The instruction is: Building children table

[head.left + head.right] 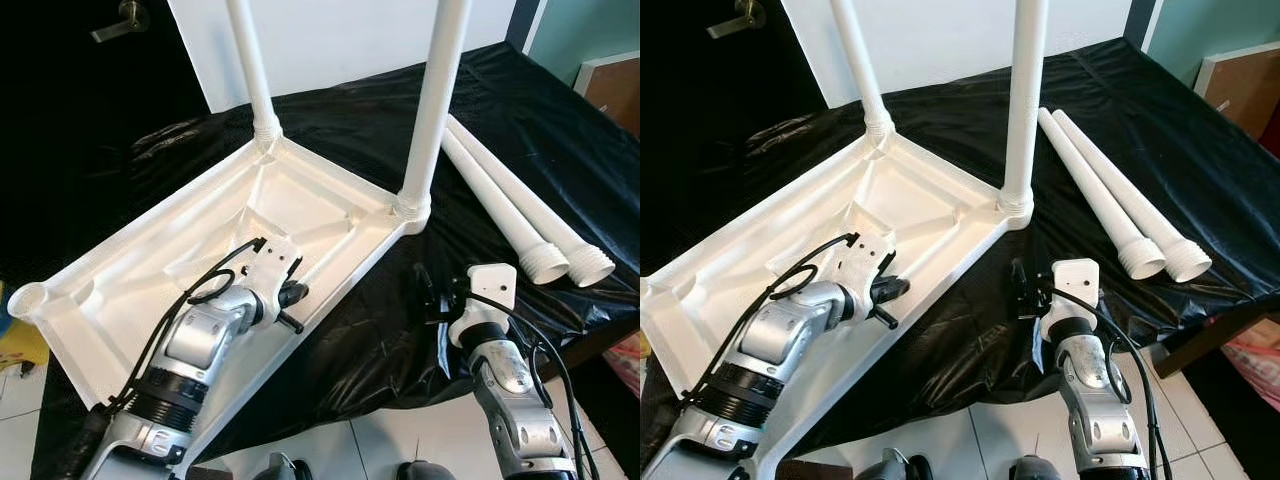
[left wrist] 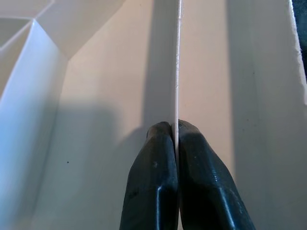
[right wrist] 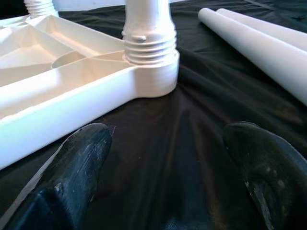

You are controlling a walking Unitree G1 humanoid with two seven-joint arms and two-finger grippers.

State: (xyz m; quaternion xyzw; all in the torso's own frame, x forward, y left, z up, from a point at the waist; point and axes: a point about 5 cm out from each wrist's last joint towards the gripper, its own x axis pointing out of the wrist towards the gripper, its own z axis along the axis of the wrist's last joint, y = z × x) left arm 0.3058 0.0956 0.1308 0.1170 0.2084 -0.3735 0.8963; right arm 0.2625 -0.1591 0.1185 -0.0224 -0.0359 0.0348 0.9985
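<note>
The white plastic tabletop (image 1: pixel 130 290) lies upside down on a black sheet (image 1: pixel 520 110). Two white legs stand screwed into its far corners, one at the back (image 1: pixel 252 65) and one at the right (image 1: pixel 435 100). Two loose legs (image 1: pixel 500 190) lie side by side on the sheet to the right. My left gripper (image 2: pixel 174 129) is over the tabletop's underside, shut on a thin white rib (image 2: pixel 178 57). My right gripper (image 3: pixel 168 134) hovers open just above the sheet, a short way in front of the right corner socket (image 3: pixel 148 52).
An empty leg socket (image 1: pixel 28 298) sits at the tabletop's near left corner. The sheet's front edge drops to a tiled floor (image 1: pixel 400 440). A dark door with a handle (image 1: pixel 125 15) is at the back left, and a wooden panel (image 1: pixel 615 90) at the right.
</note>
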